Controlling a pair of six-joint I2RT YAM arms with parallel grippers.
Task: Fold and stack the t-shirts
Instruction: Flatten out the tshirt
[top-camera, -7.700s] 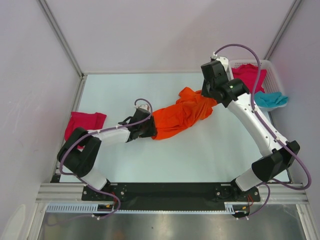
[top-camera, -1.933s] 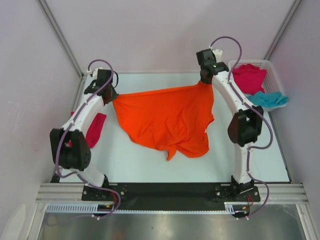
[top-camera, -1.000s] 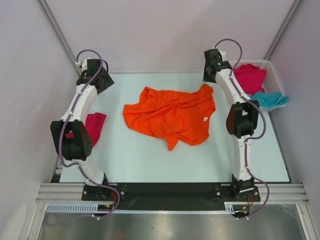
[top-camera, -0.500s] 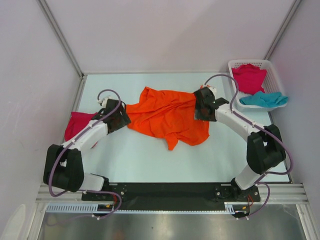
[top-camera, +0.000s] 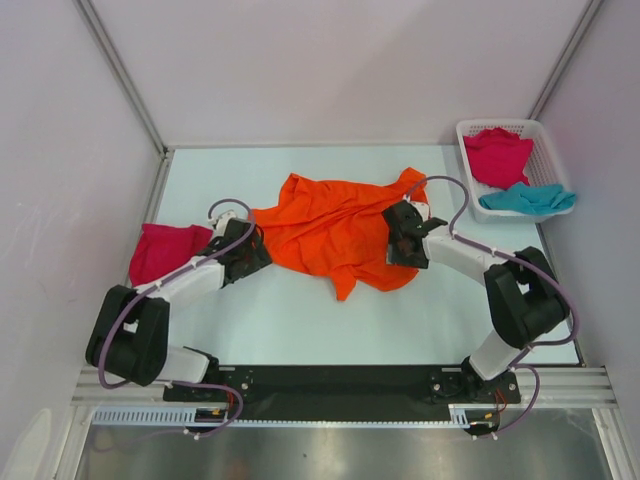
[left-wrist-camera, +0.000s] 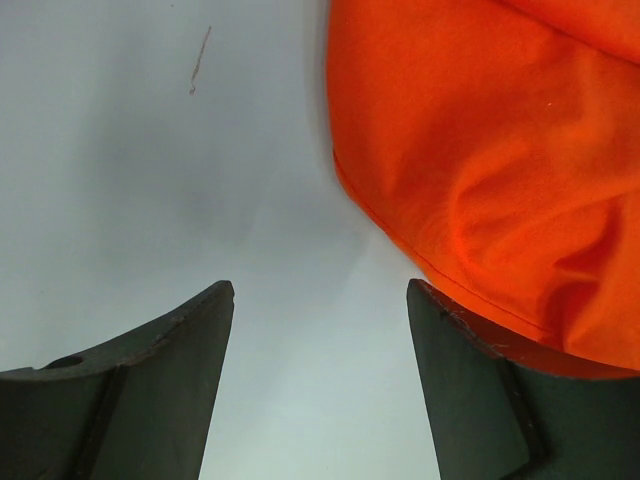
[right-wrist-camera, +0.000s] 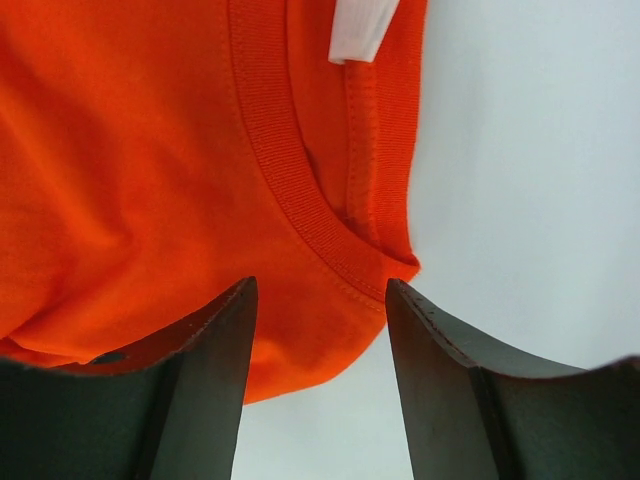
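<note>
The table (top-camera: 300, 320) is a pale, matte, greenish-white sheet. Plain lilac-white walls (top-camera: 330, 60) close it in on three sides, and aluminium posts (top-camera: 120, 72) slant up from the far corners. Along the near edge a black base plate (top-camera: 330, 380) carries both arms, with a sheet of brushed metal (top-camera: 330, 450) in front of it. In the left wrist view the surface is bare apart from a thin faint mark (left-wrist-camera: 200, 60).

The orange t-shirt (top-camera: 335, 235) lies crumpled and partly spread in the middle of the table, somewhat nearer the far edge. The left gripper (top-camera: 250, 255) sits low at the shirt's left margin. Its jaws are spread with only bare table between them, and one finger (left-wrist-camera: 470, 380) is right at the cloth's hemmed edge. The right gripper (top-camera: 400, 235) is down over the shirt's right side. Its jaws are also spread wide, above the ribbed collar (right-wrist-camera: 300, 190), with a white neck label (right-wrist-camera: 362, 25) just beyond; they pinch nothing.

A magenta t-shirt (top-camera: 168, 250) lies folded at the left edge. In the far right corner stands a white lattice basket (top-camera: 500, 124) holding a second magenta t-shirt (top-camera: 497, 155) and a teal t-shirt (top-camera: 525, 200), which drapes over the basket's near rim.
</note>
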